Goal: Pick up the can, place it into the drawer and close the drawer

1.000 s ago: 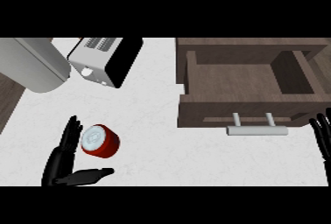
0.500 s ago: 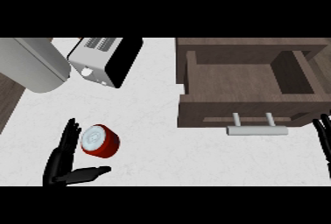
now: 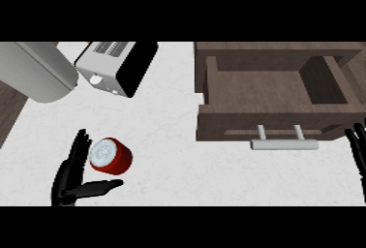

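Red can (image 3: 109,156) standing upright on the counter, well left of the open drawer (image 3: 271,92); left hand (image 3: 73,175), fingers straight and unclenched, has edged against it, grasp pending; right hand (image 3: 356,147) rests open, unchanged.

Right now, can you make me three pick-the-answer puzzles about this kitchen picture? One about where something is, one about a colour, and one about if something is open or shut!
1. Where is the can?
A. inside the drawer
B. on the counter beside the left hand
C. on top of the toaster

2. What colour is the can's side?
A. red
B. blue
C. yellow

3. How is the drawer now?
A. pushed shut
B. pulled open with nothing inside
C. pulled open and full of plates

Answers:
1. B, the can stands on the white counter right next to the left hand.
2. A, its side is red under a pale lid.
3. B, its bare wooden bottom shows behind the handle.
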### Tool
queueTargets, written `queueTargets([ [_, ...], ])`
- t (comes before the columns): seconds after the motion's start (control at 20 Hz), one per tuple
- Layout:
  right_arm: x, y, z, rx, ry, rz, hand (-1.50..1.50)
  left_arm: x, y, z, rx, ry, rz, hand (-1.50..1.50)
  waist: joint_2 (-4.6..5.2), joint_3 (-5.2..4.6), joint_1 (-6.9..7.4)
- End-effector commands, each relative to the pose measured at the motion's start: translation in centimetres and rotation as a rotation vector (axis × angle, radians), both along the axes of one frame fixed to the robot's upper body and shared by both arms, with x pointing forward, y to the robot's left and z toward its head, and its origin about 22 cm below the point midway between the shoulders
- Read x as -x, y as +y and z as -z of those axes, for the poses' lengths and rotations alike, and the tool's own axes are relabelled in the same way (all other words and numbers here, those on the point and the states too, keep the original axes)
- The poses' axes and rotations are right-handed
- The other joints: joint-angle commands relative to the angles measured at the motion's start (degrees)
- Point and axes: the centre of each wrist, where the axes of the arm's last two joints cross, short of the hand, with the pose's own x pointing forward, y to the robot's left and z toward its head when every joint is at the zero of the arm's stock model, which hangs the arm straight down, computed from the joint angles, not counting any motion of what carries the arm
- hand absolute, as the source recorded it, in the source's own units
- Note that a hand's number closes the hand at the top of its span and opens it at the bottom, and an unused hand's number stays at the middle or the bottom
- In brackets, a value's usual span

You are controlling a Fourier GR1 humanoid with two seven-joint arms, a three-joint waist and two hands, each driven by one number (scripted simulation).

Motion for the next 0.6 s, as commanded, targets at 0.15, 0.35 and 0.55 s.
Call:
queueTargets([
  [0.15,0.3,-0.1,-0.7,0.007,0.003,0.014,-1.5,-0.7,-2.4,1.6,0.013,0.007,0.008,-1.5,-0.01,-0.01,-0.02],
  [0.35,0.3,-1.8,1.1,-0.013,0.003,0.004,-1.5,-2.0,-1.8,1.1,0.016,0.001,0.012,-1.5,0.0,-0.01,-0.06],
  [0.55,0.8,-0.3,-1.2,0.008,-0.006,0.006,-1.5,-4.2,-1.3,0.2,0.021,-0.008,0.011,-1.5,-0.01,-0.02,-0.18],
])
